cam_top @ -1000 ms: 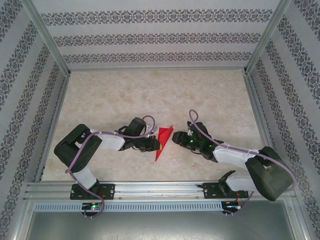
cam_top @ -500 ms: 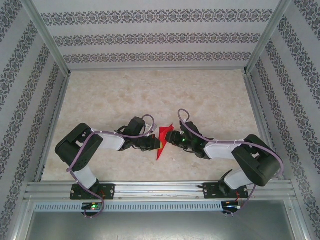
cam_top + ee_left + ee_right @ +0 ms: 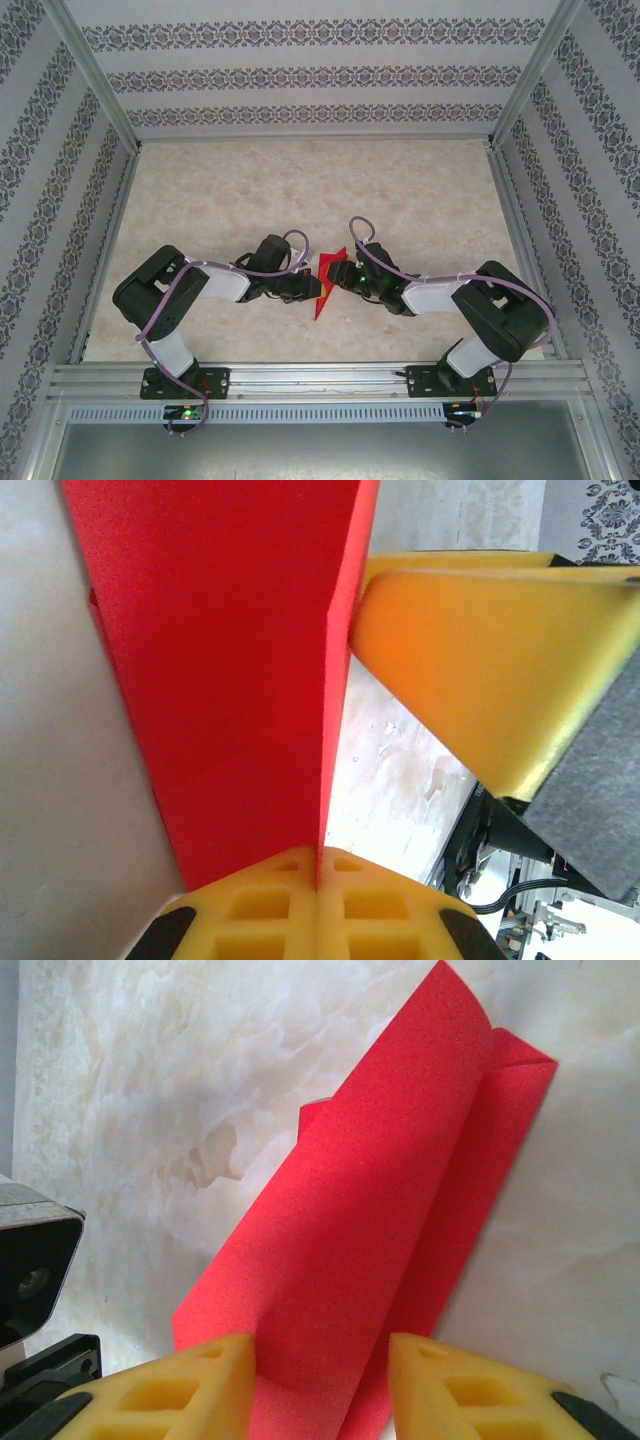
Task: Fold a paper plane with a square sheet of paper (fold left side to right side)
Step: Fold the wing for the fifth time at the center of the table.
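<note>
The red paper (image 3: pixel 321 297) is a narrow creased shape standing on edge on the table between the two arms. My left gripper (image 3: pixel 311 287) is shut on it: in the left wrist view the yellow fingertips (image 3: pixel 320 865) pinch the paper's folded edge (image 3: pixel 230 680), which rises straight up from them. My right gripper (image 3: pixel 336 272) is open at the paper's far end. In the right wrist view its fingers (image 3: pixel 320 1360) stand apart on either side of a raised fold of the red paper (image 3: pixel 380 1220). One yellow right finger (image 3: pixel 480 660) sits close beside the paper.
The marble-patterned tabletop (image 3: pixel 300 190) stretches away behind the arms. Patterned walls and metal frame rails (image 3: pixel 310 375) enclose the table. The left gripper's black body (image 3: pixel 35 1270) shows at the left edge of the right wrist view.
The right arm has swung left and brought its gripper up to the paper's upper end, with its jaws slightly narrower. The left gripper has stayed shut on the paper.
</note>
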You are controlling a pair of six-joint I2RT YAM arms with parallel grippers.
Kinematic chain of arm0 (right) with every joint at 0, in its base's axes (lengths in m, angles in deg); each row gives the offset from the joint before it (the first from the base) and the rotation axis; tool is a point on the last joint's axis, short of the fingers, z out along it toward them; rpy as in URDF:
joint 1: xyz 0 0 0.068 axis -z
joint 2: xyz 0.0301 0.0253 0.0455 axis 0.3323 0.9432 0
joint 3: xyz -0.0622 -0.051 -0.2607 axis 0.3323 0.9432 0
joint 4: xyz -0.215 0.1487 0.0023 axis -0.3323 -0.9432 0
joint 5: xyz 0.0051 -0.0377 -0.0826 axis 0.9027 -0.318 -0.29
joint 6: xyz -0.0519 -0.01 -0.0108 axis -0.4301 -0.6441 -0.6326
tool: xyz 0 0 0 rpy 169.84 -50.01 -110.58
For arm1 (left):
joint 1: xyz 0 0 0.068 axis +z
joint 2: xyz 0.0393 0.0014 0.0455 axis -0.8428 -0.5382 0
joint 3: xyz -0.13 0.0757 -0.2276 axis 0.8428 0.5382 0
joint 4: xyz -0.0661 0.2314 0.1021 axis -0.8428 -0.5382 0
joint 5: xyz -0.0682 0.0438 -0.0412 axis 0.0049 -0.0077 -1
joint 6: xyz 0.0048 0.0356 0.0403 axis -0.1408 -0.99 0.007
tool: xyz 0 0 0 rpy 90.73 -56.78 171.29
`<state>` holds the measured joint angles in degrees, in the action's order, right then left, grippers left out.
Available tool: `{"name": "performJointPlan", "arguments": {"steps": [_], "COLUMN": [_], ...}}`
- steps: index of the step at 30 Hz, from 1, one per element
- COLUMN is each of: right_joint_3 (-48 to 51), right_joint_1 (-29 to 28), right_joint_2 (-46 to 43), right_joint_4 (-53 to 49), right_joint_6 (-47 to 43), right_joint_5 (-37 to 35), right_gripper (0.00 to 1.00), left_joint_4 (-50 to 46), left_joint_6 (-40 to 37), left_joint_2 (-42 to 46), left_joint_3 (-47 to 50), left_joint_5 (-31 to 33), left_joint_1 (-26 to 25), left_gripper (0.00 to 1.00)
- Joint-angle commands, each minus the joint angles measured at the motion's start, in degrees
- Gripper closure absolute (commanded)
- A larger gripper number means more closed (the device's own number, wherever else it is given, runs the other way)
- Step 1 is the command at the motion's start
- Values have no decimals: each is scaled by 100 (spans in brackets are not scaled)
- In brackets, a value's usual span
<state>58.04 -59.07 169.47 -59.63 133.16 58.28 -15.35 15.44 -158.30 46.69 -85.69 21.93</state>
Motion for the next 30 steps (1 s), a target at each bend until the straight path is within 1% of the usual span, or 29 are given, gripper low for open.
{"name": "performJointPlan", "arguments": {"steps": [1, 16, 22, 26, 30], "right_joint_3": [-153, -257, -303, -377, -418], "right_joint_1": [-77, -94, -108, -103, -106], "right_joint_2": [107, 441, 617, 713, 799], "right_joint_4": [207, 232, -60, -417, -582], "right_joint_6": [36, 101, 222, 259, 242], "right_joint_5": [-86, -33, -112, -166, -165], "right_gripper": [61, 62, 66, 67, 67], "left_joint_4": [233, 257, 243, 166, -173], "left_joint_6": [38, 65, 55, -1, -186], "left_joint_2": [-58, -118, -128, -27, 196], "left_joint_3": [56, 76, 109, 126, 96], "left_joint_5": [-87, -47, -3, 61, 194], "left_joint_1": [88, 88, 88, 88, 95], "left_gripper": [100, 100, 92, 84, 77]}}
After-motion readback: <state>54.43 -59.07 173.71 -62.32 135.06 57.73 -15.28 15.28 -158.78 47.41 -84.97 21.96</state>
